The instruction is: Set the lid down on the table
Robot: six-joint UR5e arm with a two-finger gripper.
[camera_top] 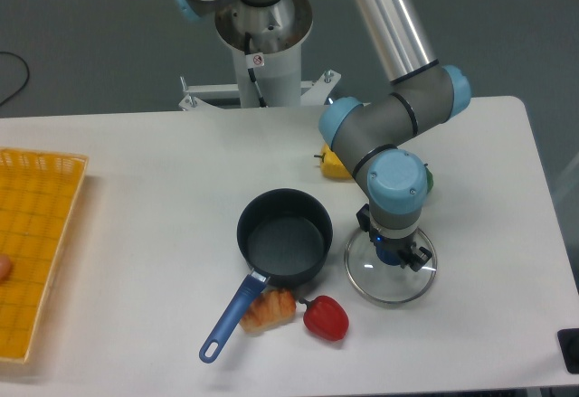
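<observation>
Dark blue saucepan sits empty; pincer is at the lid beside it.

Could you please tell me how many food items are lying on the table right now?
4: a croissant and a red pepper below the saucepan, a yellow item behind the arm and a green one just right of the wrist cap, both partly hidden; others may be hidden.

The claw shows below the arm's blue wrist cap — how far its jaws are open cannot be read. The knob of the lid shows partly between them. Behind the arm, a yellow object shows only partly. The yellow tray is cut by the left edge, the table too.
</observation>
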